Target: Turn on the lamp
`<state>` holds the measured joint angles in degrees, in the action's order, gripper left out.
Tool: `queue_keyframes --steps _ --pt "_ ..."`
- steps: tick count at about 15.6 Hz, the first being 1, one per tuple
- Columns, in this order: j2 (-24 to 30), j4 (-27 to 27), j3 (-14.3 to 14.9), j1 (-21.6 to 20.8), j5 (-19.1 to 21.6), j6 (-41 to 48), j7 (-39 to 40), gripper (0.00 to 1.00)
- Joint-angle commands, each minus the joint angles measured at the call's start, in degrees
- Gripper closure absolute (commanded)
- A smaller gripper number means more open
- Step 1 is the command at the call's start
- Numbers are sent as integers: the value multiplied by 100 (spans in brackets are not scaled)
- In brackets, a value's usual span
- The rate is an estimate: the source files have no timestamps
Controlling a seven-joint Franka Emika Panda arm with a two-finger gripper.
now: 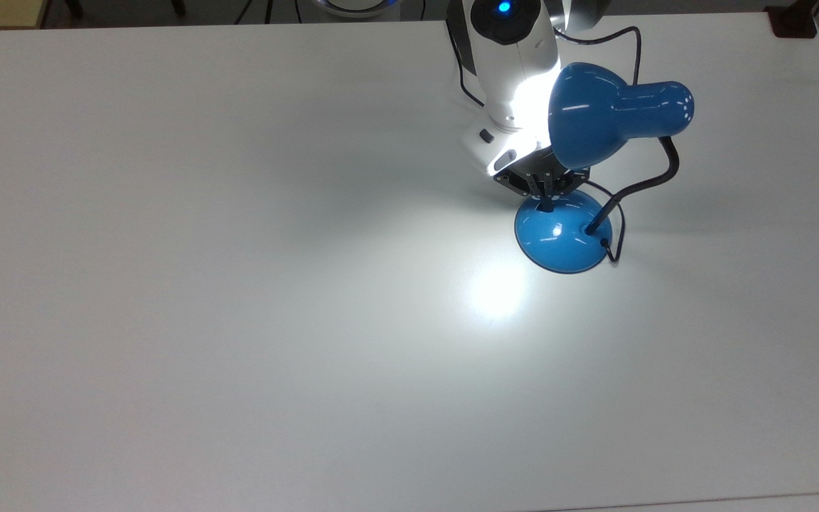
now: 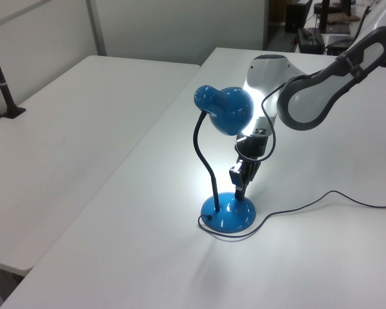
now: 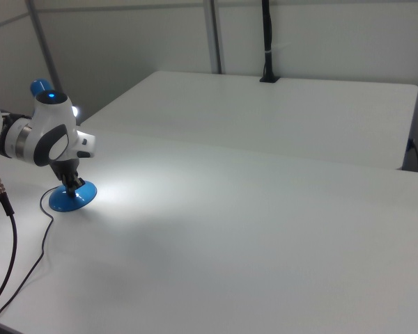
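I see the blue desk lamp (image 1: 616, 121) lit on the white tabletop (image 1: 239, 320), near the top view's upper right, throwing a bright patch beside its base (image 2: 228, 214), and my end effector (image 1: 544, 206), fingers pressed together, touches the base's switch area from above.

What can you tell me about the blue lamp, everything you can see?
The lamp is shiny blue, like painted metal. It has a bell-shaped shade up top, a black bendy neck and a round domed base sitting flat on the white table. A black cord runs away from the base across the table. The lamp is on: a bright patch glows on the table beside the base. The gripper points down with its tip on the base's top, under the shade.
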<state>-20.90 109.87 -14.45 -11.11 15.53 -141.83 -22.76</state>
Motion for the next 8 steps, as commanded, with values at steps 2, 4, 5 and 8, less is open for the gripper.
queue_keyframes --steps 2,4,5,8 --pt "-204 -27 39 -102 38 -179 -97 100" --pt "-55 -9 39 -58 29 109 -71 100" --pt "59 -27 39 29 -14 486 -53 100" --pt "419 -44 39 197 -348 1533 -35 100"
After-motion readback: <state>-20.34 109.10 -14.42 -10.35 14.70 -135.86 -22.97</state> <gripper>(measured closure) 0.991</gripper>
